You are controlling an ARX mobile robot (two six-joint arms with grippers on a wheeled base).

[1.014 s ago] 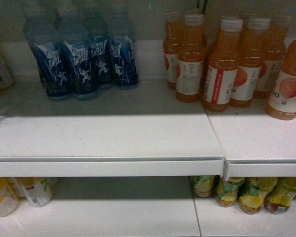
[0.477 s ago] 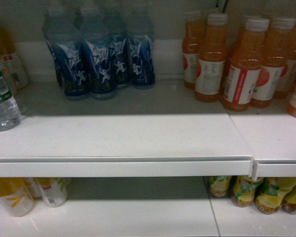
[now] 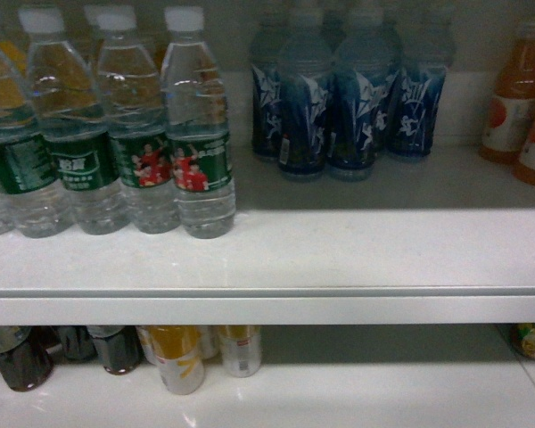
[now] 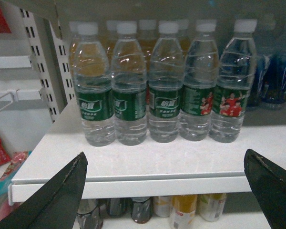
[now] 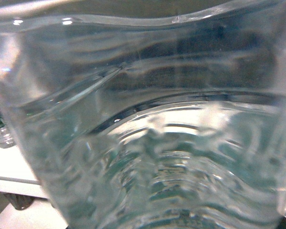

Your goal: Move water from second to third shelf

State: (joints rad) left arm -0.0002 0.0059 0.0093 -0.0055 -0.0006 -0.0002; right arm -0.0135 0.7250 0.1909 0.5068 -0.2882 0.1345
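From the head camera, a row of water bottles [image 3: 196,125] is seen upright at the shelf [image 3: 339,259] front, labels outward for display; blue drink bottles [image 3: 348,107] are grouped behind. No arm is shown here.

From the left wrist, the left gripper [image 4: 167,191] is spread wide and empty, its dark tapered fingers [image 4: 52,195] held before the shelf edge, presumably lined up for a reach. Five ribbed, clear, white-capped bottles are faced.

The right wrist view is filled by clear ribbed plastic pressed close, probably a bottle; whether it is gripped cannot be told.
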